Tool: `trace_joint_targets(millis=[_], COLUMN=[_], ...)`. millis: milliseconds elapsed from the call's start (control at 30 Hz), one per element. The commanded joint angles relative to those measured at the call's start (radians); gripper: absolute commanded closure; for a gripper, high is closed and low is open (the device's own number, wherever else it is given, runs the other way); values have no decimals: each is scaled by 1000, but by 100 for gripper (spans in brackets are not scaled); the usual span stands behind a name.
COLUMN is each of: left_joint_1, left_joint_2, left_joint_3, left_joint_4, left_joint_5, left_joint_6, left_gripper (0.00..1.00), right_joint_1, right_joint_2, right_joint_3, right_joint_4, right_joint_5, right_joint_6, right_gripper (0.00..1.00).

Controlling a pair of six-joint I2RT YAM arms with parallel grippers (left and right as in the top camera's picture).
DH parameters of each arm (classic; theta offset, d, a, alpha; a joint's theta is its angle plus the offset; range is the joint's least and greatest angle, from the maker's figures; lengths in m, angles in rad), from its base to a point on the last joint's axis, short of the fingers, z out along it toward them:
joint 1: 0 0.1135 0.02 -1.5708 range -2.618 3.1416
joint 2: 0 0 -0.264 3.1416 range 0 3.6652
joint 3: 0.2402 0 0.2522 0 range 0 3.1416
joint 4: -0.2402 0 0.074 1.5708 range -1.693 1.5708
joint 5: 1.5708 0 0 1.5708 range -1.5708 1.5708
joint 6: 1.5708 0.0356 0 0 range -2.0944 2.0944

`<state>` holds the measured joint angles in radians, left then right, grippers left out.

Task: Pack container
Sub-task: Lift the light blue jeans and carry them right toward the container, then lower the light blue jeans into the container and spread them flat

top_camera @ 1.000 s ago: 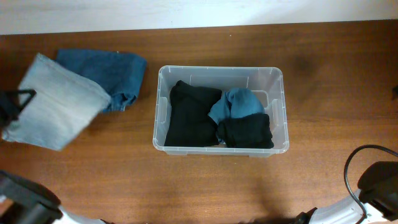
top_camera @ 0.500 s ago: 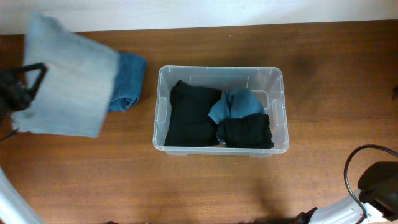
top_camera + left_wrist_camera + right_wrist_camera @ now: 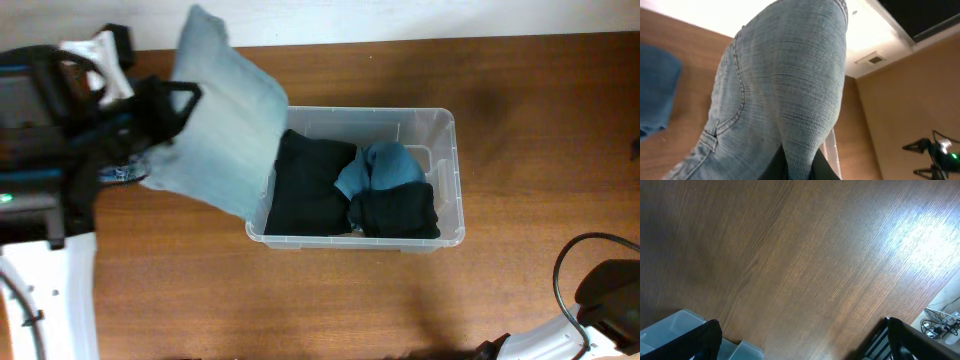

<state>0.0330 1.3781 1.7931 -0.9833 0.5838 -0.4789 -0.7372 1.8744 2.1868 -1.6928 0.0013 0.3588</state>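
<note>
1. The container (image 3: 456,176) stands on the brown wooden desk (image 3: 540,110), its long sides running left to right in the overhead view.
2. Inside the container, a large black garment (image 3: 308,188) fills the left half.
3. A teal garment (image 3: 382,166) lies in the container's far right part, touching the large black one.
4. A smaller black garment (image 3: 396,212) lies in the container's near right corner, just below the teal one.
5. The left gripper (image 3: 172,106) is clenched on a pale blue pair of jeans (image 3: 222,125); in the left wrist view its dark fingers pinch a fold of the denim at the bottom of the picture.
6. Seen from overhead, the jeans hang over the container's left wall, covering that rim and the edge of the large black garment. Whether the cloth touches the rim cannot be told.
7. A dark blue cloth (image 3: 655,92) lies on the desk to the left of the container, mostly hidden under the left arm in the overhead view.
8. The right gripper (image 3: 801,330) is spread wide and holds nothing, with one finger at each lower corner of the right wrist view and bare desk between them.
9. A corner of the container shows at the lower left of that view, just beside the left-hand finger.
</note>
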Motion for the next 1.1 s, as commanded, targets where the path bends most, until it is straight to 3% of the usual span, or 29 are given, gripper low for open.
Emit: trace_joint_targets(millis=[0,333,700,1067], left_joint_1=[-122,-396,-586,-683], left_joint_2=[8,103,290,393], left_joint_3=[31,31,31,29], left_joint_4=[60,125,317,351], left_joint_5=[-147,-344,-345,-346], left_joint_6=[-113,-267,-356,-373], left_gripper=[99,99,99,99], right_joint_1=[-3,-3,-3,-3], right_joint_2=[-22,-22,-22,-22], right_joint_3=[-1,-1,-1,-1], right_joint_4=[-5,-5,-5,-5], right_joint_5=[2,3,3,2], right_joint_6=[-3,-3,-3,-3], right_gripper=[1,2,2,1])
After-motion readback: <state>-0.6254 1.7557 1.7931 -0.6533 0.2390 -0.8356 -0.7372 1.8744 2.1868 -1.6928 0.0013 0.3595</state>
